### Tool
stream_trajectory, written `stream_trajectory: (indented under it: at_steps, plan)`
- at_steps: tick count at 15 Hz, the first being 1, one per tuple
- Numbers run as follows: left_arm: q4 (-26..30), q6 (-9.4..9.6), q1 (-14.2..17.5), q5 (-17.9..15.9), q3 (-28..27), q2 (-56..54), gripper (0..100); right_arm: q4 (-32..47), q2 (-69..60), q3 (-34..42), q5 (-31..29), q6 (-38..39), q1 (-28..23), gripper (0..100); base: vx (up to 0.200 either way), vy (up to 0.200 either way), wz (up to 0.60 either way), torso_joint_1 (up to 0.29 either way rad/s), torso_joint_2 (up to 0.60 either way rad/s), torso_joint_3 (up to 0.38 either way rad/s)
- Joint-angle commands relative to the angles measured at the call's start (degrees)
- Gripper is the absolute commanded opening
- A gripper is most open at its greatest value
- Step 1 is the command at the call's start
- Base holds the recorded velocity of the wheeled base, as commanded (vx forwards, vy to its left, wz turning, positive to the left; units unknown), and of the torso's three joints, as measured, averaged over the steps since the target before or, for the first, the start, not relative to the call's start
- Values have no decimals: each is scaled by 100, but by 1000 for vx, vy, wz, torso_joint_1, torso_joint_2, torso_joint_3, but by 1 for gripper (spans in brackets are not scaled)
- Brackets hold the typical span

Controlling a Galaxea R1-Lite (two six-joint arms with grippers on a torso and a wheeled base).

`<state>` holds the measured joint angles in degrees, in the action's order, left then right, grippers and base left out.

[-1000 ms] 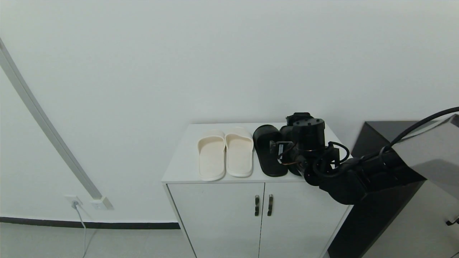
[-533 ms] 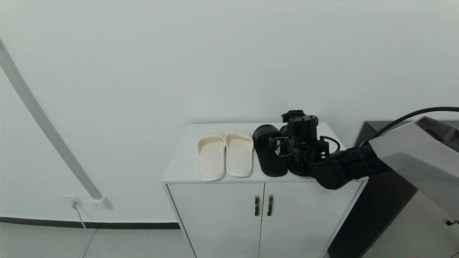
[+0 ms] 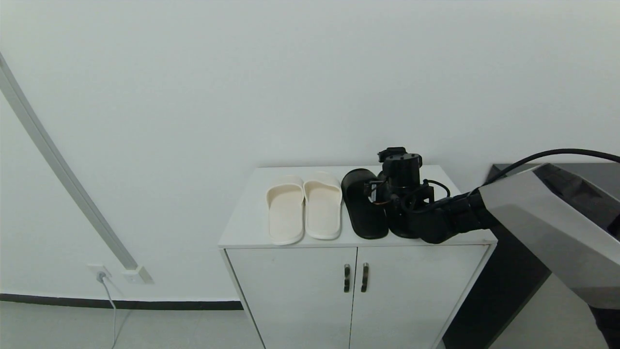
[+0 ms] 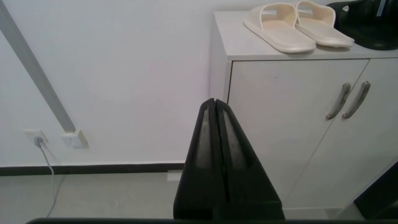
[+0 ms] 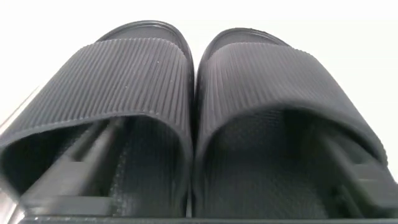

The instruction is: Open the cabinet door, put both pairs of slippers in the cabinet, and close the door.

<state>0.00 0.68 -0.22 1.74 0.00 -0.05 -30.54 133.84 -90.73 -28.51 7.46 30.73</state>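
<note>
Against a white wall [image 3: 310,72], the cabinet [image 3: 244,228] has both doors [image 3: 290,291] shut, with white slippers [image 3: 303,208] and black slippers [image 3: 361,206] on top. The right gripper [image 5: 205,186] seems spread, one finger under each black strap. The left gripper [image 4: 214,109] hangs pressed together beside the cabinet. Nothing is stowed yet.

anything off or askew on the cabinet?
Nothing askew or damaged: the cream foam slippers and black ribbed rubber slippers sit paired and straight on the white cabinet. One oddity: the right gripper has a finger inside each black slipper while the cabinet doors are shut.
</note>
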Motion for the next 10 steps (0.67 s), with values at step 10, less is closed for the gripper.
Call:
stream_trajectory:
  at_steps: [10]
  plan:
    - [0,2,-4,1,0,5,0,-40,-227,38,-5,1,21,0,0,0,0,0,0,0]
